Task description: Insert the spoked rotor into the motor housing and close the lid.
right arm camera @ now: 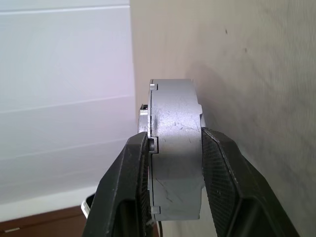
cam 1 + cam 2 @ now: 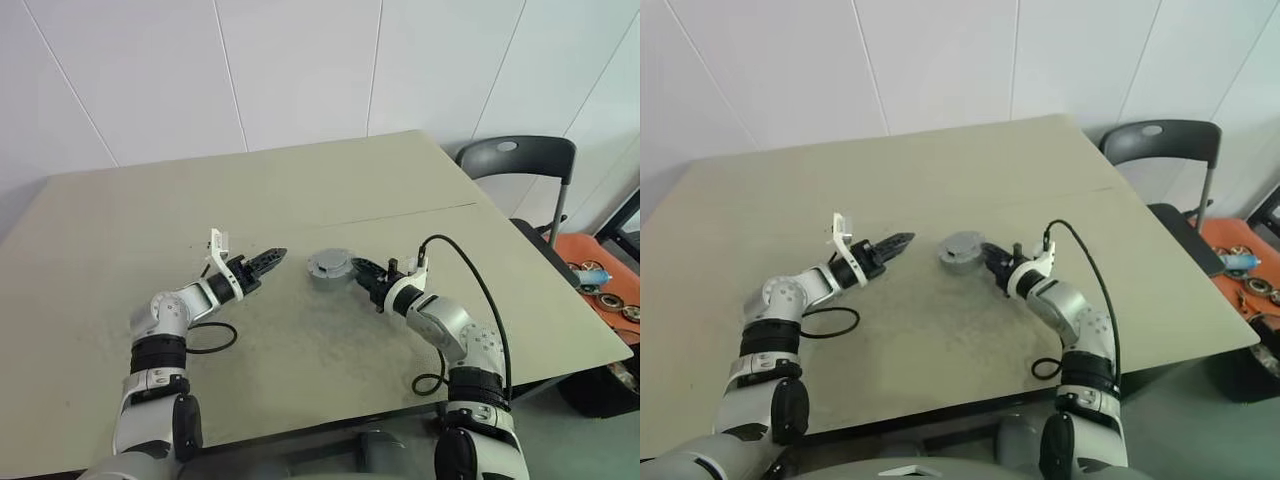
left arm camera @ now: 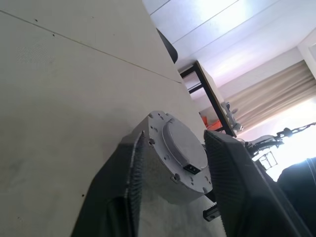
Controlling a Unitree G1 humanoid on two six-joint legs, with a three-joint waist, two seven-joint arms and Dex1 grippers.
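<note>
Round grey metal motor housing [image 2: 329, 267], lid on, is held above mid-counter [image 2: 300, 380]. Right gripper [image 2: 364, 271] jaws clamp its top and bottom faces. Left gripper [image 2: 270, 259] jaws part-open, empty, just left. Risk: an uneven squeeze could tilt the lid out of seat.

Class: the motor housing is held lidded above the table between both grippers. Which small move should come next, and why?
Probably the left gripper should move in and close on it: the right one clamps the motor housing, whose lid looks seated, while the left gripper stands apart, open.
</note>
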